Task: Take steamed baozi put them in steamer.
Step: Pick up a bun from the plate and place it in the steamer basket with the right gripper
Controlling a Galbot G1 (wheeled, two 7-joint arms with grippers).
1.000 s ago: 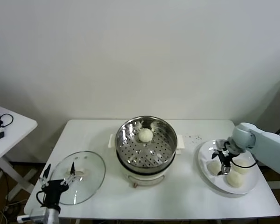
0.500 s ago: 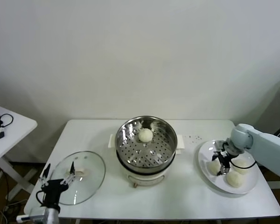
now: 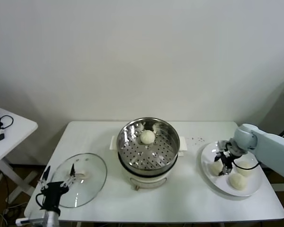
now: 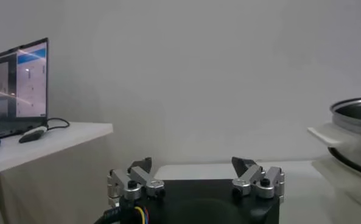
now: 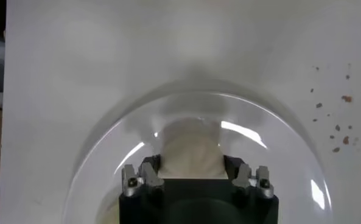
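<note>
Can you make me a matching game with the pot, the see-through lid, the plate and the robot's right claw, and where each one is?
Things:
1. steamer
2. glass lid
3. white plate
4. right gripper

Places or states:
A. holds three buns, on the table's right side
B. around a bun on the plate
C. holds one bun, in the middle of the table
D. lies flat near the table's front left corner

Pairs: 1-C, 2-D, 3-A, 4-B

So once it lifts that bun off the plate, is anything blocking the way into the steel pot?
Nothing visible does. The steamer stands open, its glass lid off on the far side, and bare table lies between it and the plate.
</note>
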